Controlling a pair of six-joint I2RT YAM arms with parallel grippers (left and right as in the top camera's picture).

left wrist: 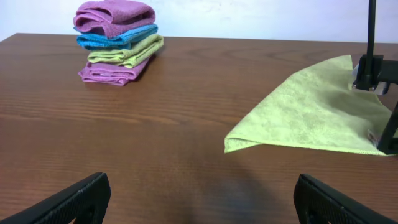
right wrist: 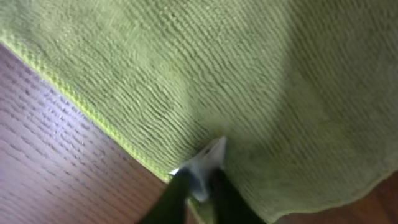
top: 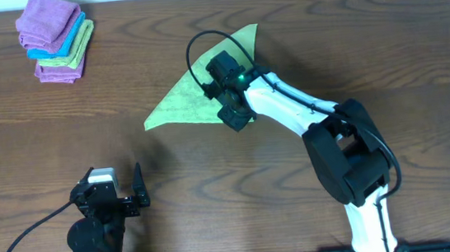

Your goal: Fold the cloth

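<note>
Dark brown wood-grain desk (top: pixel 382 36) fills the overhead view, with a pale wall along its far edge. The cloth (top: pixel 193 96), plain lime green, lies at the middle of the far half of the desk. It is doubled over into a rough triangle, with one point toward the left, one toward the far side and one near the right arm.

The right gripper (top: pixel 237 118), on a white and black arm, reaches in from the near right and sits on the near right corner of the cloth. In the right wrist view its jaws are together at the cloth's stitched edge, pinching it, with a small pale patch showing at the tips. Bare wood shows just beyond that edge.

The left gripper (left wrist: pixel 202 196) sits low near the front left of the desk, well apart from the cloth. Its jaws stand wide apart and hold nothing. From its wrist camera the cloth lies ahead and to the right.

At the far left corner stands a stack of folded cloths (top: pixel 55 39): purple on top, then bright blue, then lime green, then purple at the bottom.
</note>
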